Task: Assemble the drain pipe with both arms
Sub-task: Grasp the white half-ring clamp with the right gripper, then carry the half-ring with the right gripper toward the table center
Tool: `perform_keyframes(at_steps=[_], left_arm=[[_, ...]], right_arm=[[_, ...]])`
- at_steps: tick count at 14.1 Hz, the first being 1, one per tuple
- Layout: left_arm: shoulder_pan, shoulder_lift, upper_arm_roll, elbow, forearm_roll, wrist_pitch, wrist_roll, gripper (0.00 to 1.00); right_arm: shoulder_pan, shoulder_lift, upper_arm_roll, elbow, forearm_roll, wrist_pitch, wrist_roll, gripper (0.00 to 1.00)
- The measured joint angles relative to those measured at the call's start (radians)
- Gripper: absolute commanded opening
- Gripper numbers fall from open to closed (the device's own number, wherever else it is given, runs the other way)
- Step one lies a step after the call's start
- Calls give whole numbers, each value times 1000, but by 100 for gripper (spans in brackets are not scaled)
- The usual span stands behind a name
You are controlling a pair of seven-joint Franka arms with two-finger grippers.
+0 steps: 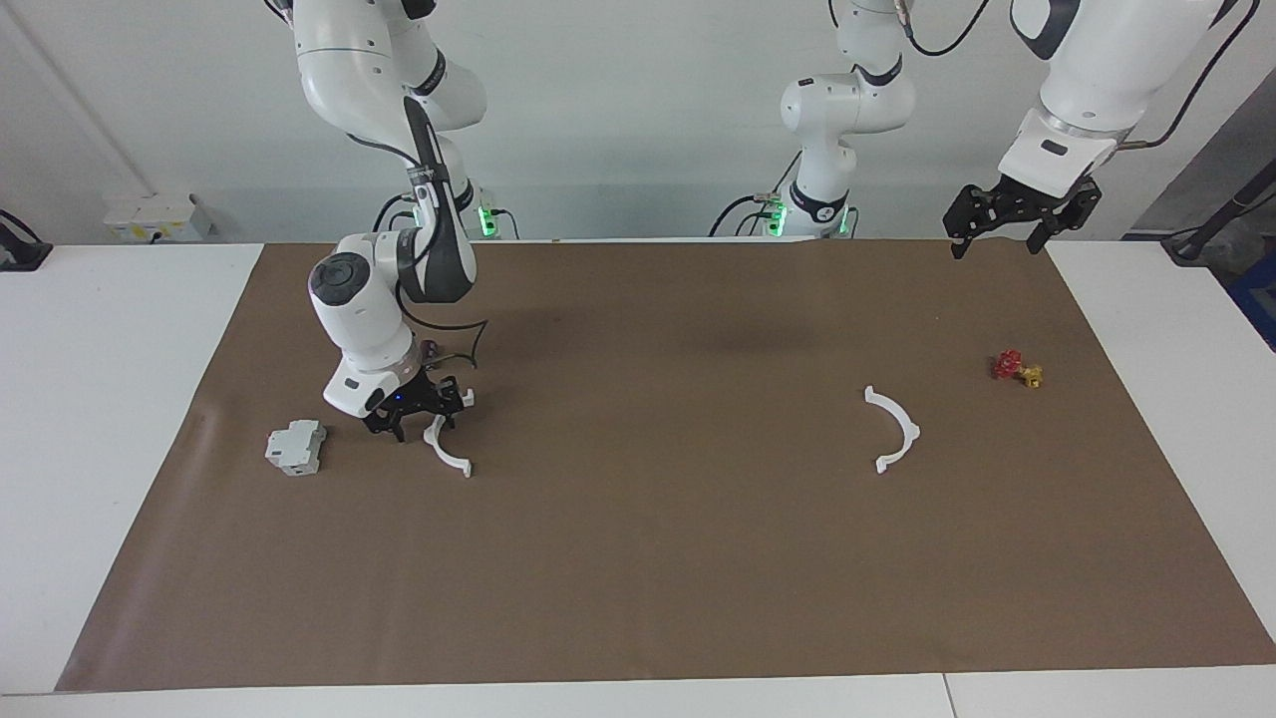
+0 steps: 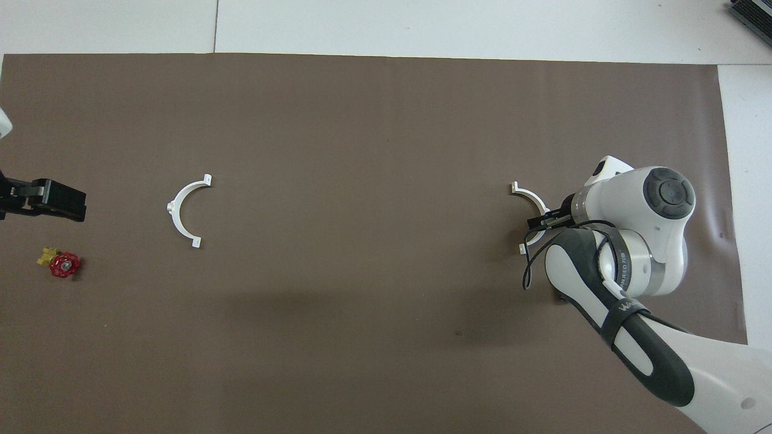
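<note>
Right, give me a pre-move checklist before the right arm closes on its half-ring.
1. Right end effector down at its half-ring: ok.
2. Firm grip on that half-ring: cannot tell.
3. Grey block apart from the end effector: ok.
4. Other half-ring flat on the brown mat, untouched: ok.
5. Left end effector waits raised over the mat's edge, open: ok.
6. Red-and-yellow valve apart from that half-ring: ok.
</note>
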Motion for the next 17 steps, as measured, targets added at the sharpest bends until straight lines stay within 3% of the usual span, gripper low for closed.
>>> perform_keyframes(at_steps=[1, 7, 10, 13, 17], left_arm=[[0, 0, 0, 0, 0, 0, 0, 100], [0, 0, 0, 0, 0, 0, 0, 100], [0, 0, 0, 0, 0, 0, 0, 100], [0, 0, 0, 0, 0, 0, 0, 100], [0, 0, 0, 0, 0, 0, 0, 100]], right_arm=[[0, -1, 0, -3, 0, 6, 0, 0], [0, -2, -1, 30, 4, -2, 25, 0], [7, -8, 0, 130, 5, -149, 151, 0], [115, -14, 5, 201, 4, -237, 420, 0], [317, -3, 9, 202, 3, -208, 757, 0]])
